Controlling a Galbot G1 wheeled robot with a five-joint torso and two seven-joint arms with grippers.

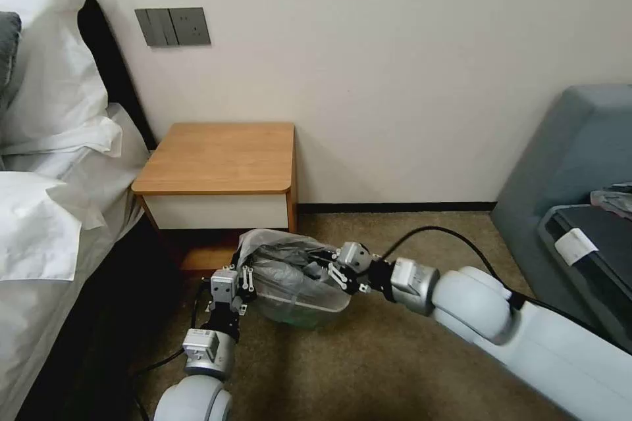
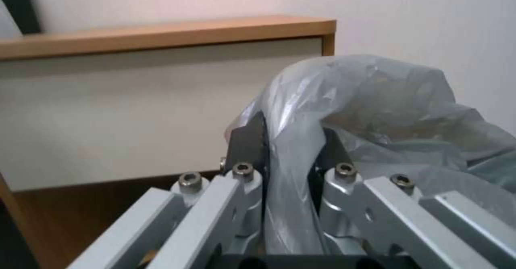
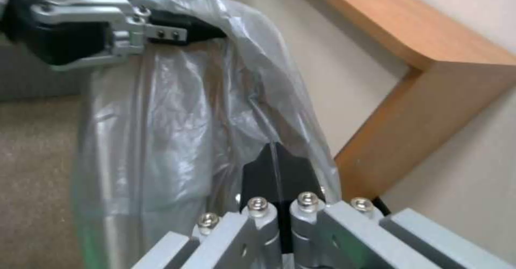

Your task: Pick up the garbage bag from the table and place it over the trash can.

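Note:
The grey translucent garbage bag is spread low over the carpet in front of the table, whose wooden top is bare. The trash can shows only dimly as a pale shape under the plastic. My left gripper is shut on the bag's near-left edge; the left wrist view has the film pinched between its dark fingers. At the bag's right edge, my right gripper is shut on the plastic, which runs across its black finger. The left gripper appears farther off there.
A bed with white pillows runs along the left. A grey sofa with a dark case on it stands at the right. A black cable arcs over the carpet behind my right arm. The wall is close behind the table.

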